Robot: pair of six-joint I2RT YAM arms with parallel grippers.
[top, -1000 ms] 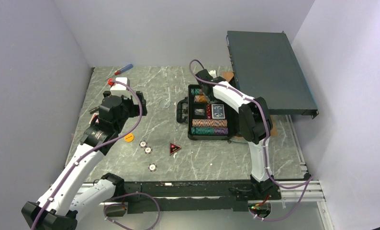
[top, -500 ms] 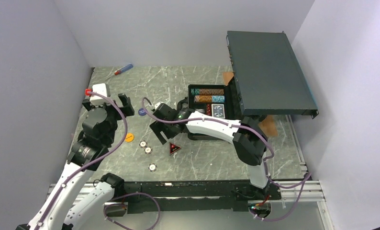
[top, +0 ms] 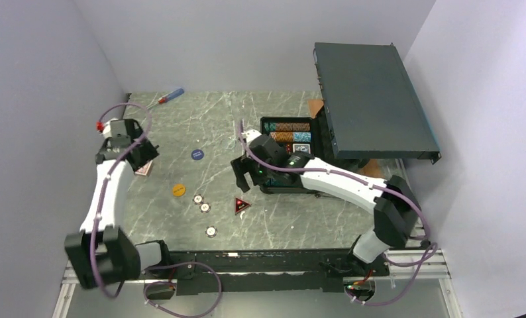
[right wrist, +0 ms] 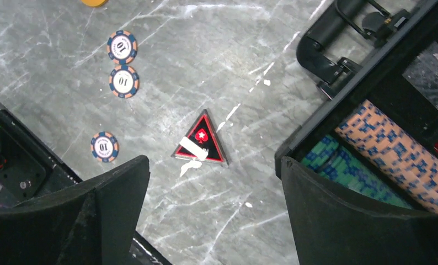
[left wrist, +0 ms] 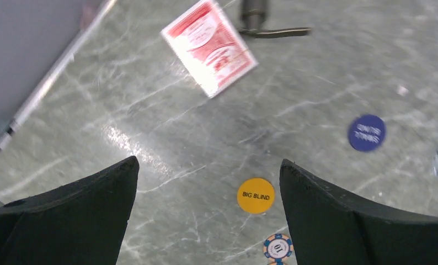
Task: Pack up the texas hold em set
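Wide apart stand the fingers of the left gripper (left wrist: 208, 165), with nothing between them but bare tabletop (top: 280, 218). The fingers of the right gripper (right wrist: 214, 163) are spread just as wide and also hold nothing.

The tabletop is grey stone-patterned with pale veins. Plain pale walls close it in along the left, far and right edges, and a black rail runs along the near edge where the arm bases sit.

The left gripper hangs near the left edge, beside the red card deck (left wrist: 208, 47), which lies flat on the surface. The yellow button (left wrist: 255, 195) marked BIG BLIND and the blue button (left wrist: 366, 132) lie well apart from each other, further toward the middle.

The case (top: 263, 129) sits open toward the far right corner, with its handle (right wrist: 327, 49) facing the middle of the tabletop. Inside are rows of orange chips (right wrist: 393, 149) and teal chips (right wrist: 338, 165), and a blue deck (top: 301, 149).

The right gripper hovers just beside the case's handle side, above a red and black triangle (right wrist: 201, 144). Loose chips (right wrist: 123, 81) marked 10 lie near the triangle, toward the near edge.

A large dark rack box (top: 373, 93) slants over the far right corner, partly covering the case. A screwdriver (top: 169, 97) lies at the far edge, near the far left corner.
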